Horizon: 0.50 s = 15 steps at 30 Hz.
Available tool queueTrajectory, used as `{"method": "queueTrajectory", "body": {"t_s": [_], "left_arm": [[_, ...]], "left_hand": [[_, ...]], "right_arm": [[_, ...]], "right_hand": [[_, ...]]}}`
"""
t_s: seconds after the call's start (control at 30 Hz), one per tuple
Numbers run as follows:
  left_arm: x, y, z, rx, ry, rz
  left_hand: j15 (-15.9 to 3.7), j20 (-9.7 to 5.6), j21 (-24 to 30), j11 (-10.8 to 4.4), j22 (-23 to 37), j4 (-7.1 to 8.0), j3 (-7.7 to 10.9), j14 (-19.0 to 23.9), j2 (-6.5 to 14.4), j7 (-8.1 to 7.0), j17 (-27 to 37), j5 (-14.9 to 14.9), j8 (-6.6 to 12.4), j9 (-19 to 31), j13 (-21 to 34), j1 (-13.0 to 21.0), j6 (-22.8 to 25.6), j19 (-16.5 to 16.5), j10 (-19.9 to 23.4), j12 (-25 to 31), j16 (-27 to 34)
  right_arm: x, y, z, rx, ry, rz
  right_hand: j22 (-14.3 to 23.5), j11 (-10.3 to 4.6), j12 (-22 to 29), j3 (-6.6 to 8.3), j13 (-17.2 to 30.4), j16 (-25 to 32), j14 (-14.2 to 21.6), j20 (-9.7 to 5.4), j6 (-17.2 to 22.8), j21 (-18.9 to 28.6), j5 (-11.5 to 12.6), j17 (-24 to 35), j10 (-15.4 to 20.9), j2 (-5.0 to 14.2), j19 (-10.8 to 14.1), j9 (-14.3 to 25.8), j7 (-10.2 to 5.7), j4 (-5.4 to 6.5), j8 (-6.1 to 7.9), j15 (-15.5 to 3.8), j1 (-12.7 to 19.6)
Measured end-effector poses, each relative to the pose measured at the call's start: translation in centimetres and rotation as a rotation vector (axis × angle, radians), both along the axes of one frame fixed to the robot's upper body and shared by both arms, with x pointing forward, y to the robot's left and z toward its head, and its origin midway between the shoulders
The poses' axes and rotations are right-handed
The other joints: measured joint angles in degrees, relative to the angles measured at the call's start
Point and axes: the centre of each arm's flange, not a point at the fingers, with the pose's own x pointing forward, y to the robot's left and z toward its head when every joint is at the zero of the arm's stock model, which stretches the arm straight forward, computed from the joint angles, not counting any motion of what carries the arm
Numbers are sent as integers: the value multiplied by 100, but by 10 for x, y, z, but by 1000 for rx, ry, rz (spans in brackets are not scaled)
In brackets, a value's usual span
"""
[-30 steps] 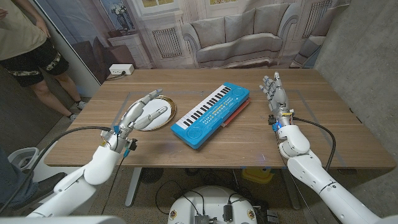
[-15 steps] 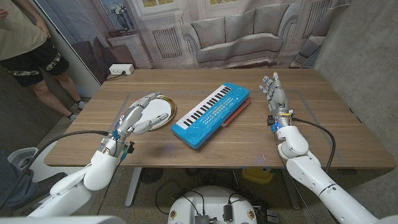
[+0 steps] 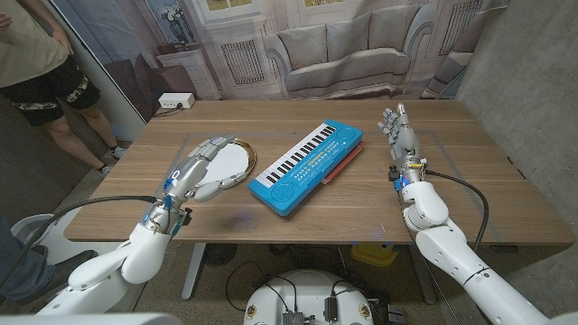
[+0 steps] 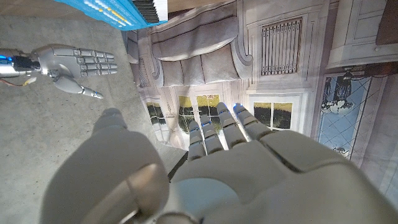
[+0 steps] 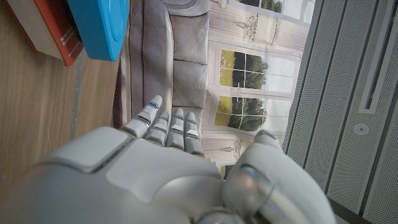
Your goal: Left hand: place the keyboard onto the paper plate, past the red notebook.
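The blue toy keyboard point(image 3: 305, 163) lies slantwise at the table's middle, resting on the red notebook point(image 3: 344, 161), whose edge shows along its right side. The white paper plate point(image 3: 237, 161) sits to the keyboard's left. My left hand point(image 3: 197, 171) hovers over the plate's near-left part with fingers spread, holding nothing. My right hand point(image 3: 397, 133) stands upright to the right of the keyboard, fingers straight and empty. The left wrist view catches a corner of the keyboard point(image 4: 121, 10) and my right hand point(image 4: 68, 63). The right wrist view shows the keyboard's end point(image 5: 99, 28) above the notebook point(image 5: 53, 31).
A person point(image 3: 36, 68) stands at the far left beyond the table. A white power strip point(image 3: 176, 101) lies on the table's far-left corner. Bare wood point(image 3: 470, 181) stretches to the right of my right hand.
My left hand has turned, staying over the plate. The keyboard, notebook and right hand have not moved.
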Motion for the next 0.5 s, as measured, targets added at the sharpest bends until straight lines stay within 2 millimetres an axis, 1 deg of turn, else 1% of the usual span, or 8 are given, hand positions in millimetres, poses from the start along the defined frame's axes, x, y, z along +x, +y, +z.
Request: {"method": "queueTrajectory", "body": {"t_s": [0.03, 0.13, 0.23, 0.27, 0.33, 0.4, 0.47, 0.5], "left_arm": [[0, 0, 0, 5, -5, 11], [-1, -2, -1, 35, -21, 47], [0, -2, -2, 64, -40, 95], [-2, -7, -3, 88, -44, 97], [-2, -8, -4, 109, -55, 126], [-2, -9, -4, 125, -63, 144], [-1, -14, -5, 153, -68, 158], [0, -12, -5, 156, -72, 176]], "left_hand": [[0, 3, 0, -12, 0, -29, -5, 0, -53, -27, 0, 14, -1, 0, 0, 53, -28, -3, -12, -2, 0], [0, 3, -31, -20, 0, -84, -13, 0, -104, -38, 0, 36, -1, 0, 0, 134, -38, -3, -20, -27, -4], [0, 3, -32, -49, 0, -127, -21, 0, -134, -69, 0, 58, -1, 0, 0, 244, -69, -3, -49, -35, -44], [0, 3, -32, -48, 0, -157, -19, 0, -127, -78, 0, 58, -1, 0, 0, 277, -78, -3, -49, -35, -44], [17, 3, -32, -48, 0, -157, -19, -18, -158, -78, 0, 58, -24, 0, 0, 338, -78, -3, -49, -35, -44], [21, 3, -32, -48, 0, -202, -19, -22, -157, -78, 0, 58, -23, 0, 0, 338, -78, -3, -49, -35, -44], [21, 3, -32, -50, 0, -202, -19, -22, -157, -109, 0, 103, -23, 0, 0, 411, -109, -3, -50, -35, -44], [21, 3, -32, -71, 0, -220, -1, -22, -157, -109, 0, 103, -23, 0, 0, 412, -109, -3, -72, -35, -44]], "right_arm": [[-1, -1, 1, -1, -2, -1], [-4, -3, 2, -1, -8, -4], [-8, -5, 5, -2, -16, -6], [-10, -7, 6, -2, -21, -11], [-14, -9, 8, -2, -28, -17], [-17, -11, 9, 0, -34, -24], [-21, -15, 11, 6, -41, -36], [-23, -17, 11, 7, -43, -38]], "right_hand": [[0, 0, 0, 0, 0, 0, 0, 0, 0, 0, 0, 0, 0, 0, 0, 0, 0, 0, 0, 0, 0], [0, 0, 0, 23, 0, 0, 0, 0, 0, -23, -42, 0, 0, 0, 0, 0, 0, -23, 0, 0, 0], [0, 0, 0, 23, 0, 0, 0, 0, 0, -24, -45, 0, 0, -1, 0, 0, 0, -23, 0, 0, 1], [0, 0, 0, 22, 0, 0, 0, 0, 0, -23, -45, 0, 0, -19, 0, 0, 0, -23, 0, 0, 19], [0, 0, 0, 2, 0, 0, 0, 0, 0, -24, -45, 1, 0, -30, 0, 0, 0, -43, 0, 0, 30], [0, 0, 0, -2, 0, 0, 0, 0, 0, -23, -45, 1, 0, -30, 0, 0, 0, -47, 0, 0, 30], [0, 0, 0, -2, 0, 0, 0, 0, 0, -23, -45, 1, 0, -30, 0, 0, 0, -47, 0, 0, 30], [0, 0, 0, -2, 0, 0, 0, 0, 0, -23, -45, 1, 0, -30, 0, 0, 0, -47, 0, 0, 30]]}}
